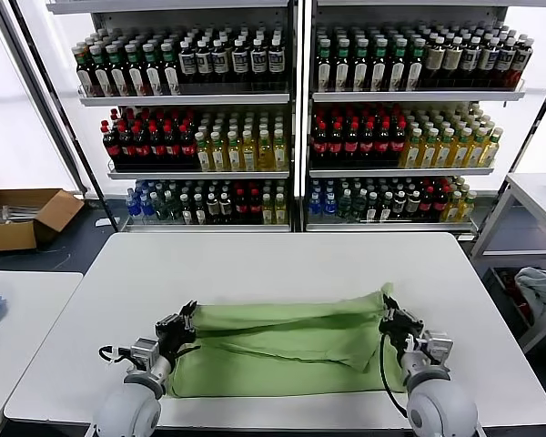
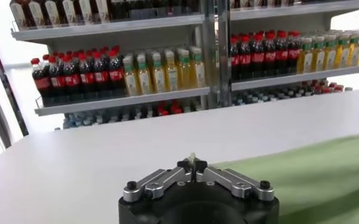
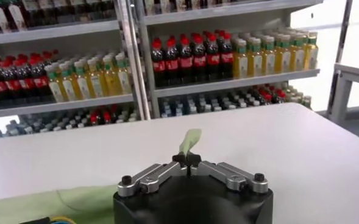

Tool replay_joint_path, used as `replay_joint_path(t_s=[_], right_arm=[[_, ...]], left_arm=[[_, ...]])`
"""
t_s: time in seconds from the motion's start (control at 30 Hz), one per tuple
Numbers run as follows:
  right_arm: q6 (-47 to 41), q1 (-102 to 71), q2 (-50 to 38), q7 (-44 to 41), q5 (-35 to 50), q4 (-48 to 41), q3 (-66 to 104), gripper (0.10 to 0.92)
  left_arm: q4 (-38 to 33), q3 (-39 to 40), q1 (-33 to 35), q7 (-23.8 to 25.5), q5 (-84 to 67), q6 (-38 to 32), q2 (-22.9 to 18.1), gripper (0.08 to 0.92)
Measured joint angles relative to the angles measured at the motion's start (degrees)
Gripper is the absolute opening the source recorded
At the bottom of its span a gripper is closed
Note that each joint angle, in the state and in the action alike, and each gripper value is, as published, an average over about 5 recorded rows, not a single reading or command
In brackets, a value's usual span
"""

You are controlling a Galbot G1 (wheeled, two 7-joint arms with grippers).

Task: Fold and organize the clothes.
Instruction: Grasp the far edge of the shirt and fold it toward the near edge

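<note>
Item: one green shirt (image 1: 282, 344), soft fabric, lying on the white bench (image 1: 273, 269) as a long band stretched between the two sets of jaws, plain side up, no collar or buttons visible. Left gripper (image 1: 187, 314): jaws closed tight on the band's far corner at its own end; the left wrist view shows a small sliver of green cloth (image 2: 192, 159) pinched between the closed tips, the rest of the fabric trailing away to one side. Right gripper (image 1: 388, 309): jaws likewise closed on the opposite far corner; the right wrist view shows a tongue of cloth (image 3: 190, 141) standing up out of the closed tips. Both corners sit slightly lifted off the bench, the fabric between them sagging into a crease along the middle. Condition of task, as judged: the shirt appears already doubled lengthwise at least once, and a further fold of the far edge toward the near edge seems in hand; the crosswise folds into a compact packet and the tidying away remain to be done. Behind the bench, well beyond the jaws: shelves (image 1: 291, 96) of bottled drinks. Not part of the job: a cardboard box (image 1: 23, 218) on the floor at far left.
</note>
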Motion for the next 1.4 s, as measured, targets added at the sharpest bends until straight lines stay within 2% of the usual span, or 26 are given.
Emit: replay_joint_path(t_s=[1.0,1.1,1.4], right_arm=[[2.5,-8.9,1.3,0.3,-8.3,-0.3,-0.8,0.111],[2.9,-9.2,1.4,0.2,-9.6,-0.4,-0.9,0.160],[3.7,-10.2,0.7,0.0,-12.2,0.3,-0.2,0.416]], left_arm=[[-1.7,-0.9,5.8,1.7,8.7,-0.6,-2.1,0.095],[-1.9,-0.6,6.2,1.7,9.8,-0.6,-2.5,0.139],[-3.8,-0.9,7.0,0.8,11.8,-0.7,-3.8,0.398]])
